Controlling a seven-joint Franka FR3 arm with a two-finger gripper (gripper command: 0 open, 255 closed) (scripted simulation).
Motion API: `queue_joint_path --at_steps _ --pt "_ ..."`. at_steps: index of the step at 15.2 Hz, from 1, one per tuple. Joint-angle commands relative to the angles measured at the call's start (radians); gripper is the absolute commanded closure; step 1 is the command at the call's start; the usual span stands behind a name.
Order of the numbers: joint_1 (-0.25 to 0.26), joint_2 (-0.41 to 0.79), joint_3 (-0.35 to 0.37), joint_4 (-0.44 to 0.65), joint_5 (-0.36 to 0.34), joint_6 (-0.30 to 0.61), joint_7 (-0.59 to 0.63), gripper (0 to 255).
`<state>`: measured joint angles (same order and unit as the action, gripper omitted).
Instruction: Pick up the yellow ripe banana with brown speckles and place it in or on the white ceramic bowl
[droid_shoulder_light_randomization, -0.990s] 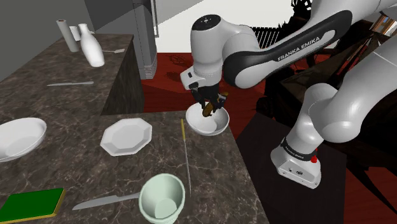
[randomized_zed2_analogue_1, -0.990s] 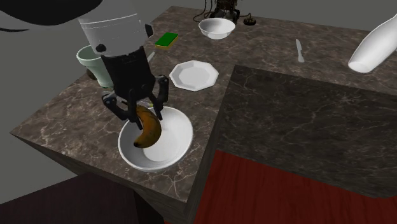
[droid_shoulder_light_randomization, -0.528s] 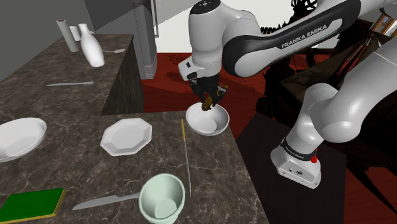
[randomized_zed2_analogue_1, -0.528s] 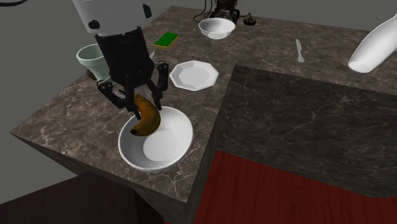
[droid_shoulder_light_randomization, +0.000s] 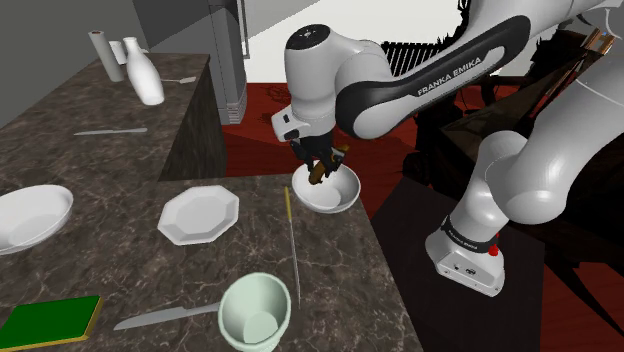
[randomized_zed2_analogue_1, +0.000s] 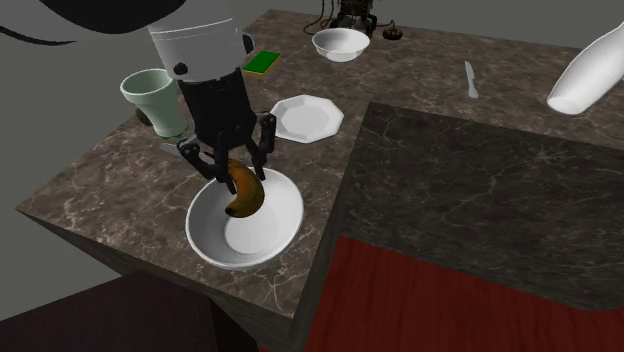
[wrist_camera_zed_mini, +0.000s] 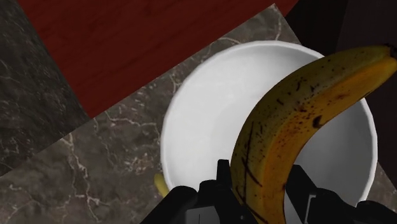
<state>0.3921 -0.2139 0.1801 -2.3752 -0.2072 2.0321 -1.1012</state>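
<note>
A yellow banana with brown speckles (randomized_zed2_analogue_1: 243, 190) hangs just above the white bowl (randomized_zed2_analogue_1: 285, 225), clasped near its upper end by my black gripper (randomized_zed2_analogue_1: 232, 170), which is shut on it. In the shoulder view the gripper (droid_shoulder_light_randomization: 322, 165) holds the banana (droid_shoulder_light_randomization: 320, 174) over the bowl (droid_shoulder_light_randomization: 338, 200) at the counter's far corner. Seen from the wrist, the banana (wrist_camera_zed_mini: 299, 127) curves away from between the fingers (wrist_camera_zed_mini: 257, 191), across the bowl's inside (wrist_camera_zed_mini: 210, 121). Whether its lower tip touches the bowl I cannot tell.
On the marble counter lie a white plate (droid_shoulder_light_randomization: 198, 214), a pale green cup (droid_shoulder_light_randomization: 255, 310), a knife (droid_shoulder_light_randomization: 165, 317), a thin stick (droid_shoulder_light_randomization: 292, 240), a second white bowl (droid_shoulder_light_randomization: 30, 218) and a green sponge (droid_shoulder_light_randomization: 50, 320). The counter's other wing stands beside the bowl, with the counter edge close.
The gripper has swung with the banana, turning about its axis and shifting toward the second exterior view's right over the bowl. The banana still hangs at a slant.
</note>
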Motion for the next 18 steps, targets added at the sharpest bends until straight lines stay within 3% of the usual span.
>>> queue_joint_path --at_steps 1,5,12,13,18 --pt "-0.002 0.016 0.0 -0.014 -0.007 0.029 0.008 255" --pt "-0.004 0.041 0.001 -0.036 -0.017 0.075 0.022 255" --pt "-0.004 0.041 0.001 -0.036 -0.017 0.075 0.022 255" --pt "-0.004 0.041 0.001 -0.036 -0.017 0.075 0.022 0" --pt "-0.004 0.041 0.001 -0.036 -0.017 0.075 0.022 0"
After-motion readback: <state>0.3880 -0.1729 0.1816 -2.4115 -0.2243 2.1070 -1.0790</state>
